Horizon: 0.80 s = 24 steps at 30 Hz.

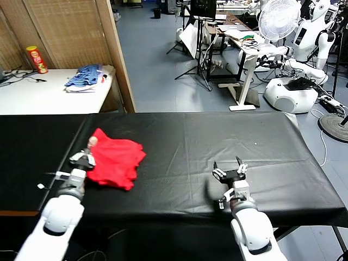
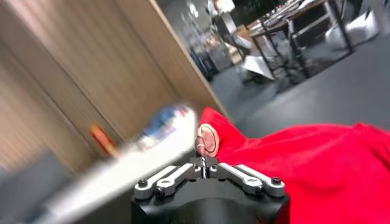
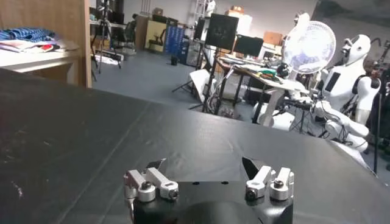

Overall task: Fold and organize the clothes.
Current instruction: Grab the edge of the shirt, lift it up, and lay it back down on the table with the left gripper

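Note:
The clothes are one bright red T-shirt [image 1: 117, 160], lying crumpled on the left part of the black table [image 1: 217, 136]. My left gripper [image 1: 91, 143] is at the shirt's left corner, which rises to a peak at the fingertips. In the left wrist view the left gripper [image 2: 206, 141] has its jaws pressed together at the edge of the red T-shirt [image 2: 317, 164], pinching the cloth. My right gripper [image 1: 227, 163] rests open over bare table near the front edge, well to the right of the shirt. In the right wrist view the right gripper [image 3: 203, 164] holds nothing.
A white side table [image 1: 32, 92] behind the left end carries a blue-and-white pile of garments [image 1: 84, 76] and a red can [image 1: 37, 58]. A wooden partition [image 1: 117, 54] stands beside it. A fan [image 1: 279, 19], desks and other robots are beyond the table at the right.

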Motion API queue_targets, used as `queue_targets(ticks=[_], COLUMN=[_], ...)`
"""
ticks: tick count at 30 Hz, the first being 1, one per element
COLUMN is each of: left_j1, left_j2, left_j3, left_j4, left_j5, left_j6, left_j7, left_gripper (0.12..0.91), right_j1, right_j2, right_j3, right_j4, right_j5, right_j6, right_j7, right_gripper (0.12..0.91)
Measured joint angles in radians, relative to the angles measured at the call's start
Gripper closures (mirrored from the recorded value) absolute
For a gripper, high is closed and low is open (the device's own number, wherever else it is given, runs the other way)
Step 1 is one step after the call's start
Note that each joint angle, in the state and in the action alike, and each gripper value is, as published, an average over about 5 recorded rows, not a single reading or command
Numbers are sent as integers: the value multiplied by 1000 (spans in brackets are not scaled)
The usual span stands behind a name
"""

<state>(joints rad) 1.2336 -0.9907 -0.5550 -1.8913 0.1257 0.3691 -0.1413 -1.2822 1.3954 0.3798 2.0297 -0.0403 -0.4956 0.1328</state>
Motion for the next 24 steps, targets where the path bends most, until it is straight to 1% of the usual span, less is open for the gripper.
queue_targets(ticks=[3,4,6,9,12,16,18,20,21,24], left_j1=[10,14,24,42,65,87,89,87,84,74], left_j2=[44,51,55,40,7,-49,-78,-101,-110,-122], left_j3=[-18,-20,-13,22,90,203,256,299,316,346], left_j4=[-28,-42,-73,-115,-132,-119,-112,-112,-115,-133], left_j5=[93,112,119,73,3,-78,-105,-120,-127,-166], left_j6=[-5,-4,0,3,-2,-5,-21,-51,-69,-134], left_j7=[-5,-6,-6,7,18,9,4,11,18,51], left_gripper=[885,885,885,885,885,885,878,833,793,637], right_j1=[0,-1,-2,-5,-13,-21,-21,-17,-14,-2], right_j2=[3,5,7,9,7,-3,-11,-22,-27,-46], right_j3=[-2,-4,-8,-15,-16,-16,-19,-25,-29,-47], right_j4=[-1,-2,-4,-4,-1,6,8,9,8,1], right_j5=[0,0,-1,-3,-3,18,45,78,98,167], right_j6=[0,0,-1,-1,-2,1,2,-1,-5,-31], right_j7=[0,0,0,-2,-5,-18,-32,-51,-64,-106], right_gripper=[227,227,227,227,227,227,227,227,227,227])
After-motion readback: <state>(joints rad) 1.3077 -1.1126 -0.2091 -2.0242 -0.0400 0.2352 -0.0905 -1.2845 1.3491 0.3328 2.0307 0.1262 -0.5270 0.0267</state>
